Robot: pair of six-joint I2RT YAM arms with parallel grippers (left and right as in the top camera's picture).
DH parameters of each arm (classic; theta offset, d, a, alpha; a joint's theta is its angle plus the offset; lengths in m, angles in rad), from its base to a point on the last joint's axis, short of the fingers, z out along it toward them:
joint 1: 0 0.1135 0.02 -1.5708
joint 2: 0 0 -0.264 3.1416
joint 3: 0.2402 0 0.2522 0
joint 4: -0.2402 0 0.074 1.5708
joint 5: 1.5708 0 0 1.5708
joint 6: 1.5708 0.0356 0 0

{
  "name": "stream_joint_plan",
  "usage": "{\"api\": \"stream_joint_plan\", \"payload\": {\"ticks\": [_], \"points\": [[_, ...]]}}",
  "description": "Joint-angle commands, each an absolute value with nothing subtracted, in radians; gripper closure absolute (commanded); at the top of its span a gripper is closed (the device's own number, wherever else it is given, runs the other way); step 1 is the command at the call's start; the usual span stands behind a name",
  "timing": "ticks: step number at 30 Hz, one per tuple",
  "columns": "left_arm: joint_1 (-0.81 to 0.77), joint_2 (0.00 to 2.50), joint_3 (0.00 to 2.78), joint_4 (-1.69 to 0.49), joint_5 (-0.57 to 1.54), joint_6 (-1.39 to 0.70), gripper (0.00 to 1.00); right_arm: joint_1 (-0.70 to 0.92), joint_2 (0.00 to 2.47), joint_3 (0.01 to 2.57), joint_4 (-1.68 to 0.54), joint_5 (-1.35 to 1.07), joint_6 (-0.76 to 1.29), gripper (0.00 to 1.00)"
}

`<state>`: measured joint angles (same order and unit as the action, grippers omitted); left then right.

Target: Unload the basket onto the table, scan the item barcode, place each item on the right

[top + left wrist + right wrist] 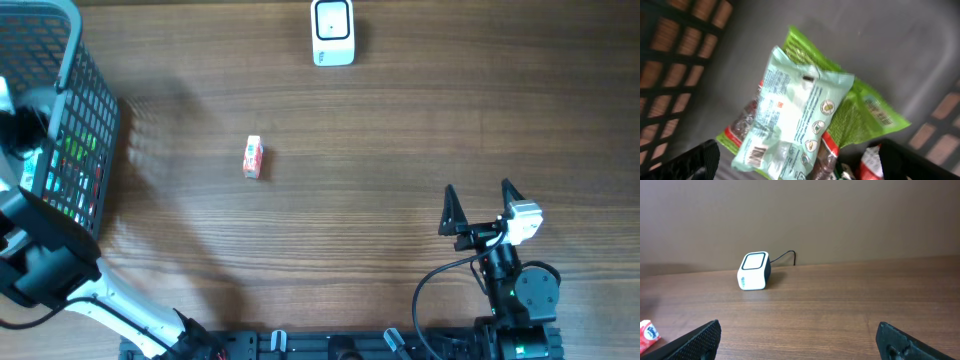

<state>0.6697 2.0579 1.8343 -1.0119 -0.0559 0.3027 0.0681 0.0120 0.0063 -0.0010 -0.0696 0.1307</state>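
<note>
The white barcode scanner (332,33) stands at the table's far edge, and the right wrist view shows it as the scanner (754,271) with its cable. A small red and white item (252,157) lies on the wood left of centre, far from both grippers. My left gripper (800,167) hangs open inside the basket, over a pale mint packet (790,120) whose barcode (756,154) faces up. The packet lies below the fingers, untouched. My right gripper (482,205) rests open and empty near the front right, pointing toward the scanner.
The dark mesh basket (75,110) stands at the left edge with my left arm reaching into it. Under the mint packet lie a green packet (860,110) and a red-edged one (732,135). The red item (647,332) shows at the right wrist view's left edge.
</note>
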Motion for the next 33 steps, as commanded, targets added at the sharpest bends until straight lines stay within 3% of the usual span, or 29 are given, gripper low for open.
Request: {"api": "stream_joint_plan", "payload": {"ticks": [1, 20, 22, 23, 24, 26, 29, 33], "points": [[0.672, 2.103, 1.746, -0.966, -0.073, 0.42, 0.0, 0.063, 0.007, 0.005, 0.002, -0.06, 0.131, 0.0], [0.709, 2.334, 1.696, -0.916, -0.004, 0.438, 0.01, 0.063, 0.007, 0.005, 0.002, -0.06, 0.131, 0.0], [0.709, 2.342, 1.685, -0.912, -0.004, 0.438, 0.24, 0.063, 0.007, 0.005, 0.002, -0.06, 0.131, 0.0], [0.709, 2.342, 1.682, -0.908, 0.004, 0.438, 0.41, 0.063, 0.007, 0.005, 0.002, -0.06, 0.132, 0.0], [0.709, 2.342, 1.682, -0.907, 0.021, 0.438, 0.64, 0.063, 0.007, 0.005, 0.002, -0.06, 0.131, 0.0], [0.709, 2.342, 1.682, -0.907, 0.06, 0.438, 0.86, 0.063, 0.007, 0.005, 0.002, -0.06, 0.131, 0.0], [0.709, 2.335, 1.699, -0.907, 0.078, 0.395, 0.96, 0.063, 0.007, 0.005, 0.002, -0.06, 0.131, 0.0], [0.709, 2.247, 1.818, -0.941, 0.078, 0.288, 0.96, 0.063, 0.007, 0.005, 0.002, -0.06, 0.131, 0.0]]}}
